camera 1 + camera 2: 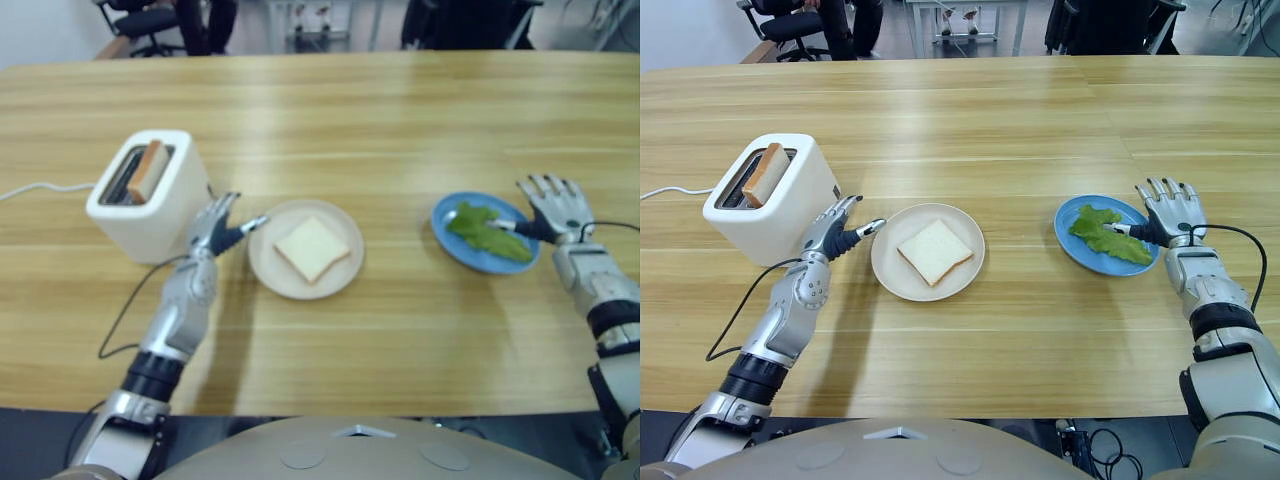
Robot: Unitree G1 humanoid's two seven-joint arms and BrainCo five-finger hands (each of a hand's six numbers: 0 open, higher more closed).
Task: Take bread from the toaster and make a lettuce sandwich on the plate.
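Green lettuce lies on the blue plate. The right hand is at that plate's edge, fingers spread wide, holding nothing. It should pinch the leaf softly, lift it, and lay it flat on the bread slice on the round plate. The left hand rests loose and empty beside the toaster. Another slice sits in there, its bottom hidden. I can't tell if the thumb touches the leaf.
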